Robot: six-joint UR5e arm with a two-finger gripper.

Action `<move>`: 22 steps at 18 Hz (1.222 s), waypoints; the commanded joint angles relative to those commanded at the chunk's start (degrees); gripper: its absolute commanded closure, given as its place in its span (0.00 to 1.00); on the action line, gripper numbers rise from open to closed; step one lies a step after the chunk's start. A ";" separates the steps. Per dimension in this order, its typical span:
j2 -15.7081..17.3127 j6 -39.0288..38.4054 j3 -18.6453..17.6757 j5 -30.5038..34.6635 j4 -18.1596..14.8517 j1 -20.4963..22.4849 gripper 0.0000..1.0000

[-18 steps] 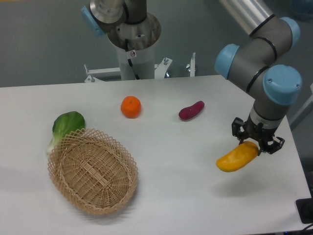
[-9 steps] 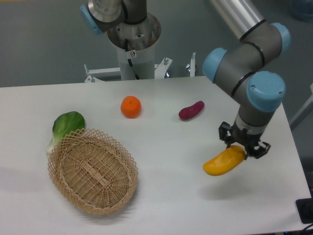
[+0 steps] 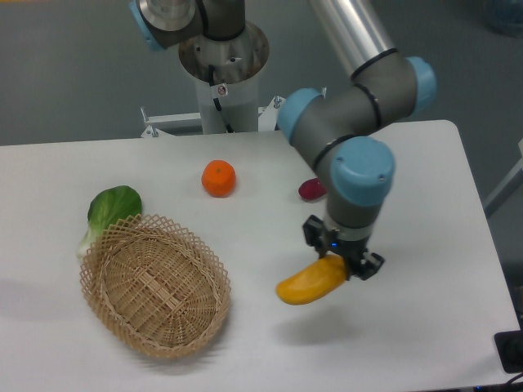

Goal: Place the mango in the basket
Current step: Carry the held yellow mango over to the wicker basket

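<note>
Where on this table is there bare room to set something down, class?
Bare patches: the right side beyond the tool and mango, the near strip right of the basket, and the far left corner. It is crowded around the greens touching the basket.

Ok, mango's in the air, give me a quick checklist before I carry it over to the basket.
1. Grip: jaws of the gripper shut on one end of the mango: ok.
2. Mango lifted off the table, shadow beneath: ok.
3. Basket empty, open side up: ok.
4. Path toward the basket free of objects: ok.
5. Leafy green at the basket's far rim, touching or apart: cannot tell.
6. Grip firmness: cannot tell.
</note>
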 joint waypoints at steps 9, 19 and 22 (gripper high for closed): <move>3.17 -3.51 -5.89 -0.17 0.79 -11.25 0.53; 1.50 -9.67 -8.09 -0.17 5.98 -18.73 0.48; 1.50 -9.76 -9.41 -0.18 6.24 -19.61 0.38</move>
